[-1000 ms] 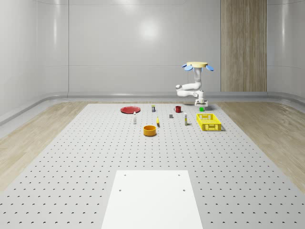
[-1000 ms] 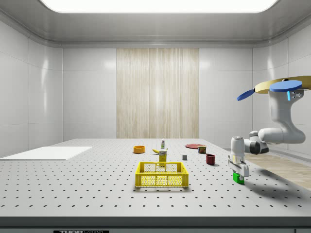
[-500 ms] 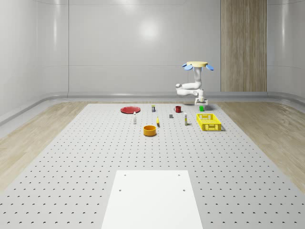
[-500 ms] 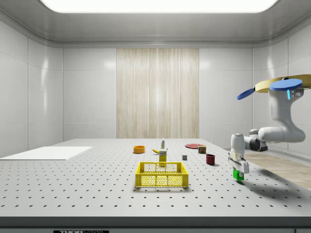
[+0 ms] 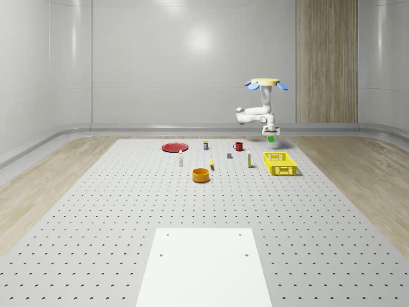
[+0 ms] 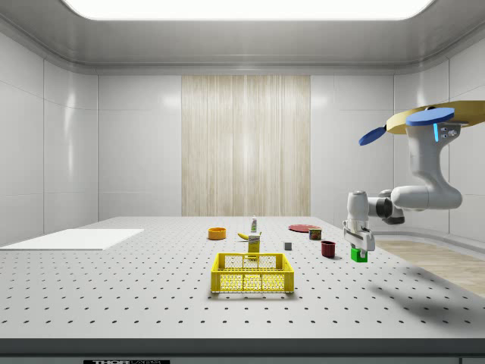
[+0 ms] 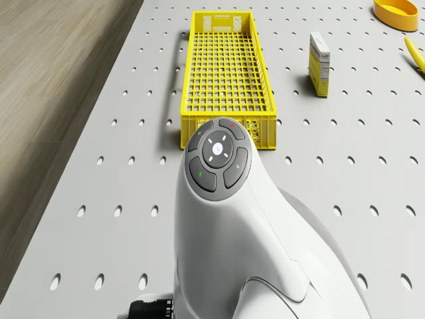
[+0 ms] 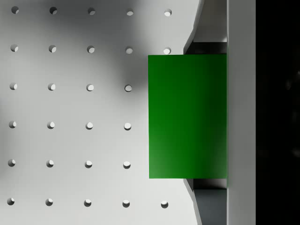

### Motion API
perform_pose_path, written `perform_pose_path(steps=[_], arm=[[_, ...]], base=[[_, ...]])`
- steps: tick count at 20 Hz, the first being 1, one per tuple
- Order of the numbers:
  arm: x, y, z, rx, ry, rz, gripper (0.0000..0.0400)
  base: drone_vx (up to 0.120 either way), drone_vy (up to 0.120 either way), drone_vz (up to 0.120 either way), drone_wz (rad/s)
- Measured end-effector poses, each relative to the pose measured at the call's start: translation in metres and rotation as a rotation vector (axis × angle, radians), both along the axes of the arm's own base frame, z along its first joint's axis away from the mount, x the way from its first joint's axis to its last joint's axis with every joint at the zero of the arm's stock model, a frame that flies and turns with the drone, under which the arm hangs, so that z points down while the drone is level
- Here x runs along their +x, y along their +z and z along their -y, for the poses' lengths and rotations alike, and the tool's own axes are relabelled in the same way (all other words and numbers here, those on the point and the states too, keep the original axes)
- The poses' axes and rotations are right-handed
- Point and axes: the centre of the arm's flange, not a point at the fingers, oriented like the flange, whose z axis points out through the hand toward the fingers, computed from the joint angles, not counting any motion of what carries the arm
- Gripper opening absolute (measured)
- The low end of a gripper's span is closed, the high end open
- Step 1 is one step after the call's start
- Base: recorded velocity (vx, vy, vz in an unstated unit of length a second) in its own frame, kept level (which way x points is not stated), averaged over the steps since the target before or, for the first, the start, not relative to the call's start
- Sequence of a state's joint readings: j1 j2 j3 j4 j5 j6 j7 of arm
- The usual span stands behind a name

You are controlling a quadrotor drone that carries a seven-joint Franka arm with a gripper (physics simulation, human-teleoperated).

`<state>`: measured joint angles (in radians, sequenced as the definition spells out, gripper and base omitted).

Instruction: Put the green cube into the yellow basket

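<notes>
The green cube [image 5: 271, 138] [image 6: 356, 254] [image 8: 187, 116] hangs in the air, held in my gripper [image 5: 271, 136] [image 6: 358, 252], which is shut on it. In the wrist view two fingers hold the cube, at its upper and lower sides, with the perforated table far below. The yellow basket [image 5: 279, 163] [image 6: 252, 273] [image 7: 224, 73] rests on the table, nearer the whole-scene camera than the cube. In the side view the cube is well to the basket's right and above the table. The drone [image 5: 264, 83] [image 6: 428, 120] hovers above and behind the basket, its arm [image 7: 226, 212] reaching downward.
On the table stand a dark red mug [image 5: 238, 146], a red plate [image 5: 174, 147], an orange bowl [image 5: 201, 174], a small box [image 7: 319, 64], a banana [image 5: 211, 164] and small bottles. A white panel [image 5: 204, 265] lies at the near end. Wooden floor borders the table.
The gripper has lifted the green cube off the table and carried it toward the side view's left, closer to the basket. The drone has risen and shifted the same way.
</notes>
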<state>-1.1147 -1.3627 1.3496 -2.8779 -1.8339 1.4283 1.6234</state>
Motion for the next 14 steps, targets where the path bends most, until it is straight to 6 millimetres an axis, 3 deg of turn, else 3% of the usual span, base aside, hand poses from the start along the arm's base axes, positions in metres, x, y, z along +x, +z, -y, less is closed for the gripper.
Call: perform_pose_path(steps=[6, 9, 12, 14], arm=[[0.0000, -0.0020, 0.0000, 0.000, 0.006, 0.000, 0.0252], [0.0000, -0.0023, 0.0000, 0.000, 0.005, 0.000, 0.0252], [0.0000, -0.0025, 0.0000, 0.000, 0.004, 0.000, 0.0252], [0.0000, -0.0026, 0.0000, 0.000, 0.003, 0.000, 0.0252]], base=[[0.120, 0.000, 0.120, 0.000], [0.120, 0.000, 0.013, 0.000], [0.120, 0.000, 0.120, 0.000], [0.120, 0.000, 0.000, 0.000]])
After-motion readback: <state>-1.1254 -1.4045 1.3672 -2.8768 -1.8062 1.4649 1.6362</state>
